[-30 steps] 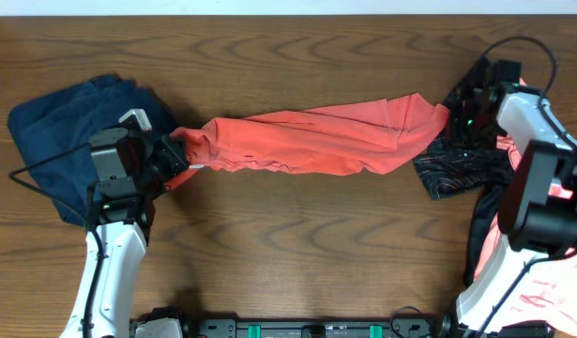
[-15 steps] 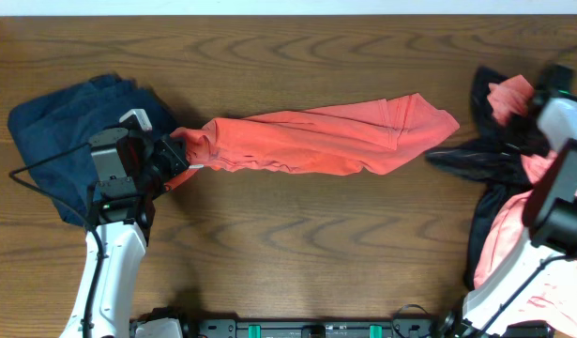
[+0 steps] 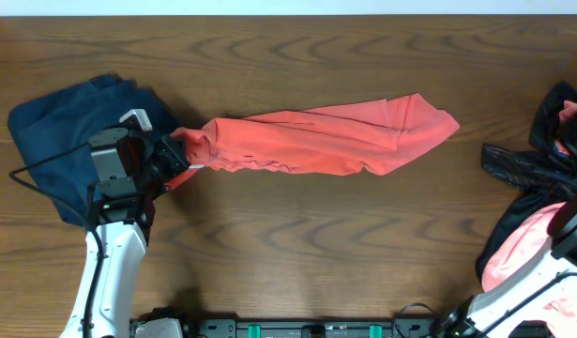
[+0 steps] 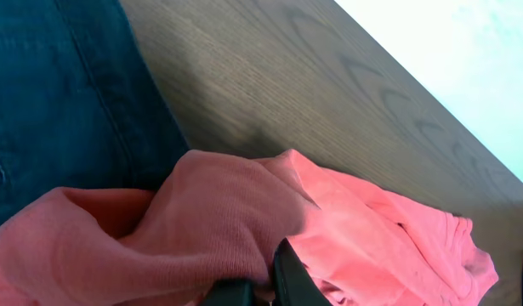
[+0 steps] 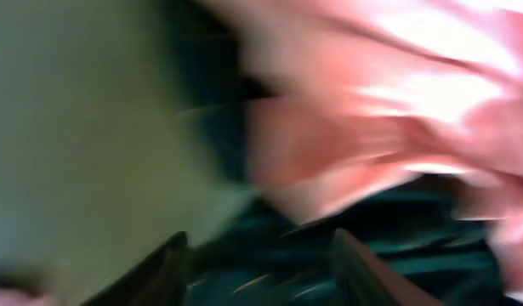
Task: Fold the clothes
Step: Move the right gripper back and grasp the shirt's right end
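Orange-red T-shirt, bunched into a long band across the middle of the bench, somewhat nearer the far edge than the near one. Runs from left of centre toward the right, wider end fanned out and aimed at the far right corner. No lettering or label to be made out in these folds.

Left end gathered and pinched in the left gripper, jaws closed on a thin fold of the cloth; from the left wrist, dark fingertips just under a roll of the cloth. Touches a dark navy garment heaped by the left edge, partly under the left arm.

At the right edge, well apart from the shirt, a black patterned garment and some paler pink cloth draped about the right arm. Right gripper seen only in a heavily blurred wrist view, two fingers over dark and pink fabric; half open, not clamped on anything.
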Robot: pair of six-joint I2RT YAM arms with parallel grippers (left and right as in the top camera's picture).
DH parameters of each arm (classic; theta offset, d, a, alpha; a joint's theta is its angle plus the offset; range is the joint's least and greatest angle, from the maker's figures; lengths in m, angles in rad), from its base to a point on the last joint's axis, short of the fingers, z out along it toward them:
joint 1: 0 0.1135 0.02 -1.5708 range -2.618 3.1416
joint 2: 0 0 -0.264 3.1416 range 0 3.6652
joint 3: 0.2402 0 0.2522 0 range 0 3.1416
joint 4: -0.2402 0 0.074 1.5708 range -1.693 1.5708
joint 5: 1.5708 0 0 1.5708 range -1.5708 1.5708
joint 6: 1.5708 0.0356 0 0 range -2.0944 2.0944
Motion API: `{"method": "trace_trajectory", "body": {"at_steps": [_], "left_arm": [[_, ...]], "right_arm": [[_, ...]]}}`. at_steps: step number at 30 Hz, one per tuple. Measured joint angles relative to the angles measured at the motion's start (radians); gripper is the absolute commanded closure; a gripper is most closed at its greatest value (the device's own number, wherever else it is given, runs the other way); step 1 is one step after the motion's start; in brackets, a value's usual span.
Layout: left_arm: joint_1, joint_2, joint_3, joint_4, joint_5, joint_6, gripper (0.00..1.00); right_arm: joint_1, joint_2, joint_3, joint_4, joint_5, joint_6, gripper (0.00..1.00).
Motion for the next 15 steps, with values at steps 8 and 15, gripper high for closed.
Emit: {"method": "trace_trajectory", "body": {"at_steps": [8,15], "left_arm": [[0.0,0.0,0.0,-0.018,0.0,0.0,0.94],[0.0,0.0,0.0,-0.052,0.0,0.0,0.94]], "right_arm": [[0.317,-0.112,0.024,-0.176,-0.189,-0.187,0.43],[0.589,-0.106,-0.091,-0.128,-0.188,-0.227,0.44]]}}
